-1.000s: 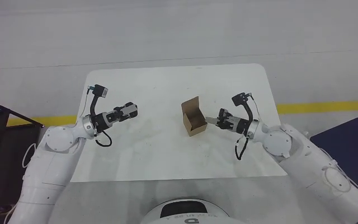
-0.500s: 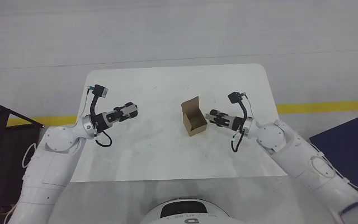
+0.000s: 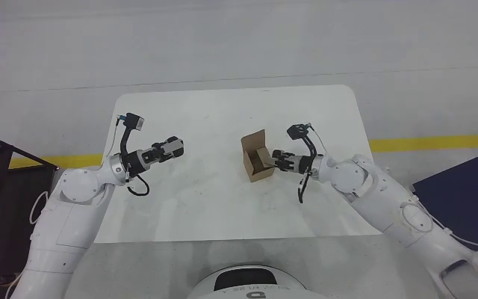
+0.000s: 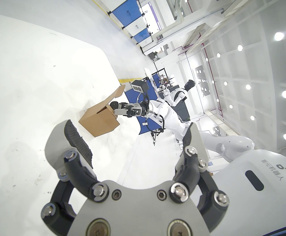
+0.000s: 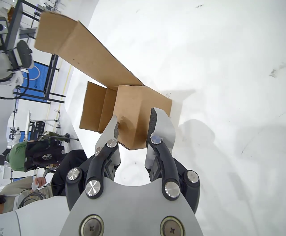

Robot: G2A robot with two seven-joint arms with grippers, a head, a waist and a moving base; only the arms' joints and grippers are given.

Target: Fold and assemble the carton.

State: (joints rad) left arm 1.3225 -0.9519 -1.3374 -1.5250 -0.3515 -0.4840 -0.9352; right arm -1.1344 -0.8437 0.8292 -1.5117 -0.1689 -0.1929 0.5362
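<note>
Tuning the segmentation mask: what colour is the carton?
The carton is plain brown cardboard; clearest in the right wrist view.

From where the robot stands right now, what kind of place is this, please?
Probably a robot laboratory or a factory test hall. A second white robot stands in the background, blue screens divide the room, and a yellow line is marked on the floor beside the white table.

The carton (image 5: 131, 105) was matt brown cardboard with rough cut edges, on a smooth white table (image 5: 223, 67) that showed a faint sheen and small dark scuffs. The left gripper (image 4: 129, 126) had brushed grey metal plates, shiny screw heads, black plastic links and ribbed dark pads (image 4: 78, 143).
</note>
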